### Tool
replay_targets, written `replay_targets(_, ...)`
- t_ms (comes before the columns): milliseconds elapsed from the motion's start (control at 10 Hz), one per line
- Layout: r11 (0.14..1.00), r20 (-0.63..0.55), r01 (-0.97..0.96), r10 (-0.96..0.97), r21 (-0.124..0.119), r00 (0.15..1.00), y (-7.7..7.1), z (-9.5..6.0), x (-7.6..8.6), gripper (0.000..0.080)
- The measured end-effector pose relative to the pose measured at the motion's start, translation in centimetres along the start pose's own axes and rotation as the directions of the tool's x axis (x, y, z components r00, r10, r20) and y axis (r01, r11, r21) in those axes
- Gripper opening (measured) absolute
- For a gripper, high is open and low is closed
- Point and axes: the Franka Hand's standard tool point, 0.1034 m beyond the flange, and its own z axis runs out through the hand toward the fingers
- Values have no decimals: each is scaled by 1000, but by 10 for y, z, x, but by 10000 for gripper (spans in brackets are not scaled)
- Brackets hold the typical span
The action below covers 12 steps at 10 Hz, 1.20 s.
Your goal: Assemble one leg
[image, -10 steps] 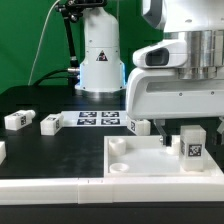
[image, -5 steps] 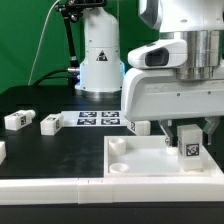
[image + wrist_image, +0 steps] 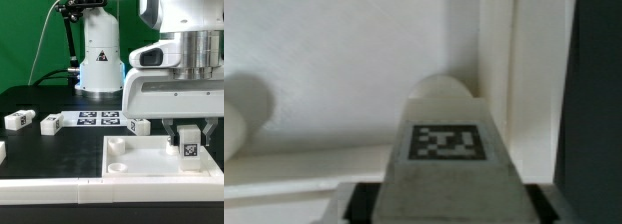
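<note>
- Gripper (image 3: 187, 141) and leg (image 3: 188, 146) have shifted slightly toward the exterior view's left over the last second.
- Jaws clenched on the leg, tag facing out.
- Leg upright over the white panel (image 3: 140, 158), near its right corner in the exterior view.
- Wrist view: leg (image 3: 446, 140) above panel (image 3: 331, 60).

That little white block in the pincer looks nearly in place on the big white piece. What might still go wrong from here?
1. The leg stands on the panel near its right edge in the exterior view; if it is off from the socket, which is hidden, it may jam or tilt.
2. The pincer grips only the leg's sides, so pushing down might make it slip.
3. The panel looks loose on the table and might shift.
</note>
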Motion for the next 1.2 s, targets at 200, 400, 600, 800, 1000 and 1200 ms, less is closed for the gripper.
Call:
replay_targets(200, 968, 5, -252, 252, 2, 968, -2, 1, -3, 292)
replay_targets(400, 863, 8, -505, 505, 1, 863, -3, 2, -5, 292)
replay_targets(600, 711, 2, -703, 703, -1, 711, -6, 2, -6, 292)
replay_targets(800, 496, 14, -868, 868, 5, 496, -6, 2, -7, 292)
replay_targets(1000, 321, 19, -947, 947, 9, 321, -6, 2, -7, 292)
replay_targets(1200, 194, 35, -981, 980, 8, 194, -6, 2, -6, 292)
